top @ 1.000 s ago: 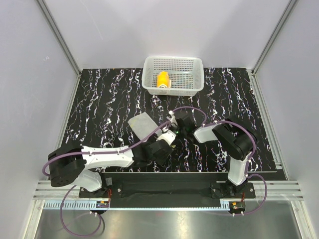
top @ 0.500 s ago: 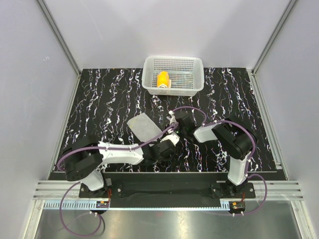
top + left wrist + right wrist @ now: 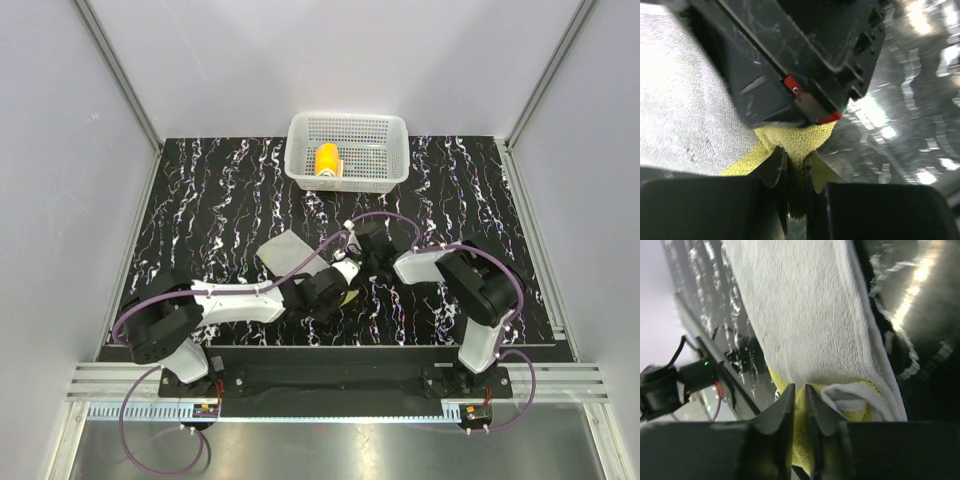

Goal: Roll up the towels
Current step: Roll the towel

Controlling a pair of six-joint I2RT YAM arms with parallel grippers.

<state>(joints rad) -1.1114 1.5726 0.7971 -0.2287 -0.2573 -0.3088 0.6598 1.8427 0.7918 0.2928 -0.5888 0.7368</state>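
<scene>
The grey towel (image 3: 285, 250) lies mid-table (image 3: 200, 200), with bare surface to its left. The left gripper (image 3: 794, 161) pinches its yellow-green edge, and the right gripper (image 3: 799, 402) is pressed on that edge too. The orange towel (image 3: 326, 160) sits rolled in the basket (image 3: 348, 182).

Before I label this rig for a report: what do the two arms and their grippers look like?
Each arm, left arm and right arm, has white links between black joint housings, with a purple cable looping along it. The left gripper and right gripper have dark, matte fingers.
</scene>
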